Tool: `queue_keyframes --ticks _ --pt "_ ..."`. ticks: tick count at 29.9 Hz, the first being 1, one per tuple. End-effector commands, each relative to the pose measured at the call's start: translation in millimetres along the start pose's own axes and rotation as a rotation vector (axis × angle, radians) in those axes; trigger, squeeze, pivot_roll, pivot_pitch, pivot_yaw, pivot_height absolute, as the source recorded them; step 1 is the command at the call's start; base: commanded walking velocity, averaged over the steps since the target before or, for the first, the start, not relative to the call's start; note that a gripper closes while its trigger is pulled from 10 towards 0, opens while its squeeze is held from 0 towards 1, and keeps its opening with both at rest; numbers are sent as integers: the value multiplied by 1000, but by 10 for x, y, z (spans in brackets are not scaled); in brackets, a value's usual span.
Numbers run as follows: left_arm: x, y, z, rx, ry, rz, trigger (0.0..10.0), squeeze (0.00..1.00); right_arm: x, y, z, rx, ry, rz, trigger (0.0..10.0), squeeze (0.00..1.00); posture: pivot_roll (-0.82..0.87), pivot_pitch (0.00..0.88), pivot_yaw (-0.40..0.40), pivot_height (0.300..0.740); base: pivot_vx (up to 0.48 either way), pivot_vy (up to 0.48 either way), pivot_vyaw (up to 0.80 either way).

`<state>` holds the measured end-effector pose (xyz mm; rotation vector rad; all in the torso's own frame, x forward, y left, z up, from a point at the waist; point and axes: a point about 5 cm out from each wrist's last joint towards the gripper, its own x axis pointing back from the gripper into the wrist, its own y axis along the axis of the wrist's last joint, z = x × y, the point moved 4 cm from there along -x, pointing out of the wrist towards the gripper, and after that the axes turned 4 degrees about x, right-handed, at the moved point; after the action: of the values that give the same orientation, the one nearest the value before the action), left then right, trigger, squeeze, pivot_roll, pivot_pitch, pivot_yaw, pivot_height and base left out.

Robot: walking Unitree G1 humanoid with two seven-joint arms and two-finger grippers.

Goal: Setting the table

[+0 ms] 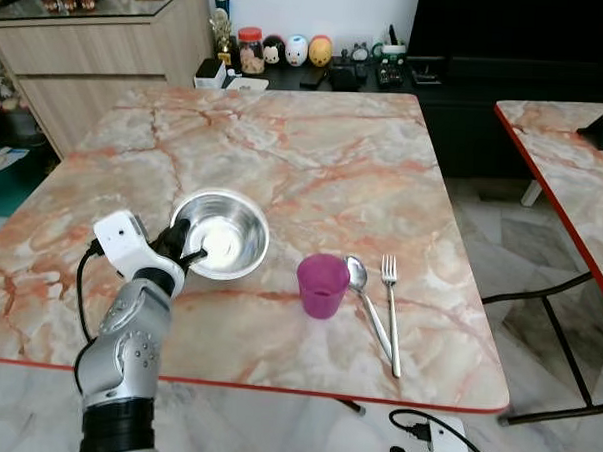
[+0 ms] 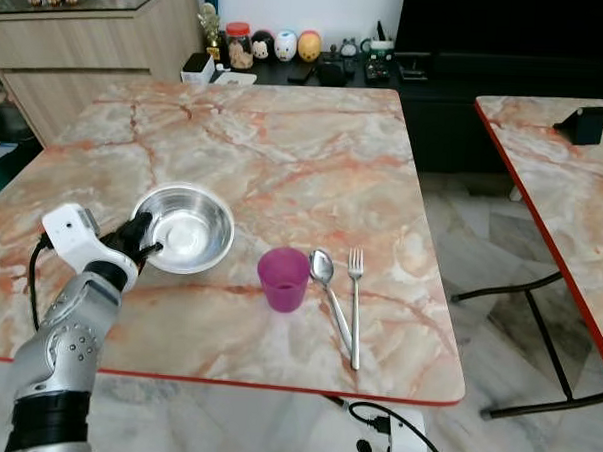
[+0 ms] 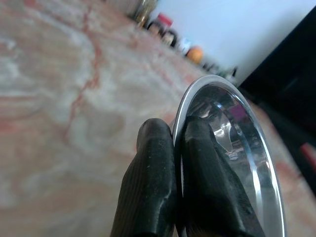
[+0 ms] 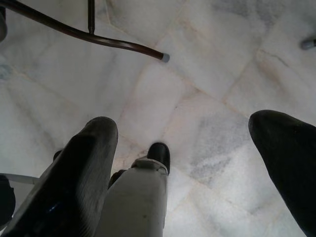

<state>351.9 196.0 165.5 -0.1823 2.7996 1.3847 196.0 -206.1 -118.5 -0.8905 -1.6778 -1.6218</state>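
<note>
The steel bowl (image 1: 221, 233) is held up over the marble table near its front-left, beside a purple cup (image 1: 322, 284), where the left gripper (image 1: 183, 249) pinches its thin rim, a light, rigid, slippery hold; the right gripper (image 4: 187, 163) hangs spread.

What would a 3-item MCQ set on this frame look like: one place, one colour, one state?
1. The spoon lies:
A. inside the steel bowl
B. between the cup and the fork
C. on the floor

2. The cup is:
A. purple
B. green
C. white

3. The left gripper is:
A. open above the cup
B. shut on the steel bowl's rim
C. hanging by the floor

Answers:
1 B: spoon sits between cup and fork.
2 A: it is plainly purple.
3 B: the left gripper has one finger on each side of the steel bowl rim.
</note>
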Motion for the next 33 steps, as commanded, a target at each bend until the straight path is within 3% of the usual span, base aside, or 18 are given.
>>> queue_keyframes --ticks 1,5,10,14,28,33 --pt "-1 221 -63 35 -22 -99 10000 0 -2 7 -1 9 1 3 10000 0 -37 0 20 720 0 0 0" --pt "-9 336 -150 94 -57 -143 10000 0 -2 8 -8 11 0 2 10000 0 -36 0 15 720 0 0 0" --pt "30 426 -396 124 -141 -182 10000 0 -1 12 -17 12 -4 2 10000 0 -42 0 15 720 0 0 0" --pt "45 443 -525 108 -190 -182 10000 0 -1 10 -20 16 -5 4 10000 0 -37 0 12 720 0 0 0" --pt "28 475 -547 113 -202 -198 10000 0 1 -7 -4 5 -4 3 10000 0 -53 0 27 720 0 0 0" --pt "13 474 -538 118 -197 -197 10000 0 -1 -15 0 3 -1 14 10000 0 -51 0 27 720 0 -293 0"
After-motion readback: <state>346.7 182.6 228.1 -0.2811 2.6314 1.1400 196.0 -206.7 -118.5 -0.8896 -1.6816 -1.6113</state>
